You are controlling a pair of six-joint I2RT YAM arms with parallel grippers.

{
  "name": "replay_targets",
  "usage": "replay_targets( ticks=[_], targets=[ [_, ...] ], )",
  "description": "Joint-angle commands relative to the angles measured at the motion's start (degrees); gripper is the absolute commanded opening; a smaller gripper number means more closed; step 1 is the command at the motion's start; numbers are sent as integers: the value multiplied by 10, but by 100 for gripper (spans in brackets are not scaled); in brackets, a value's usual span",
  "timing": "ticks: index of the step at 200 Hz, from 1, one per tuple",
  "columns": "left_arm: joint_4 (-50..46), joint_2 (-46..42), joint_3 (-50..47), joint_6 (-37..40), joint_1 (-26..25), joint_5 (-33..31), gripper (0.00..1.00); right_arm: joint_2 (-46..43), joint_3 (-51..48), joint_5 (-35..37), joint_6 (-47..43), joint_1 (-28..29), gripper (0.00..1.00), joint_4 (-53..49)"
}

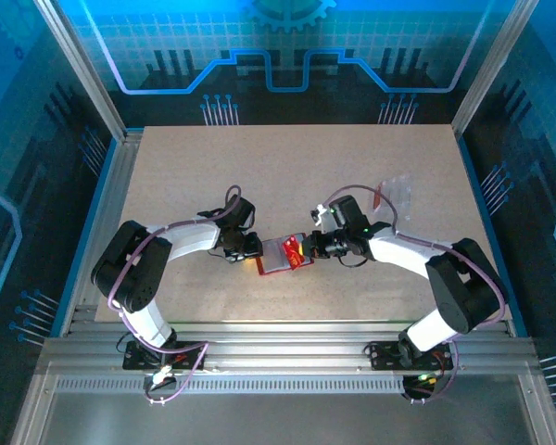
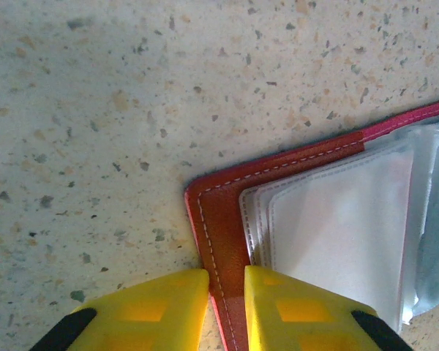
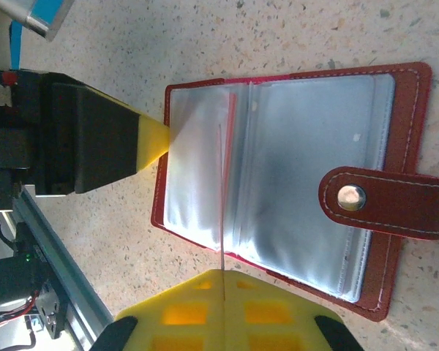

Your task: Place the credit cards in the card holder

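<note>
Card holder (image 3: 395, 88) lay open on the counter (image 1: 259, 167), toward the middle of its near edge, the left tool (image 2: 227, 281) resting on its stiff-looking cover (image 2: 219, 219) at one corner. Right tool (image 3: 223, 281) was closed on a thin red credit card (image 3: 224, 219), probably light and slippery, edge-on at the soft glossy sleeves (image 3: 300, 146).

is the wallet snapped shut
No, the wallet lies spread open with its inner sleeves facing up and its clasp tab undone.
</note>
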Motion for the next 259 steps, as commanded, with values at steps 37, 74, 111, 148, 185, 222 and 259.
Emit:
replay_targets(
  ticks=[37,74,111,148,185,222,259],
  targets=[
    [15,33,-11,-2,-3,10,23,41,39,-28,-20,-2,0,-5],
    [16,33,-13,-2,-4,10,23,51,41,-26,-24,0,0,-9],
    [16,32,-13,-1,-3,10,23,63,42,-20,-25,-1,0,-13],
    [17,32,-14,-1,-3,9,23,71,46,-15,-30,-1,0,-21],
    [18,33,-15,-2,-3,9,23,61,40,-4,-33,-3,0,-28],
    [20,36,-15,-3,-3,11,23,61,39,-3,-33,-5,0,-31],
    [19,33,-16,-2,-3,10,23,58,38,-1,-33,-5,0,-31]
  ],
)
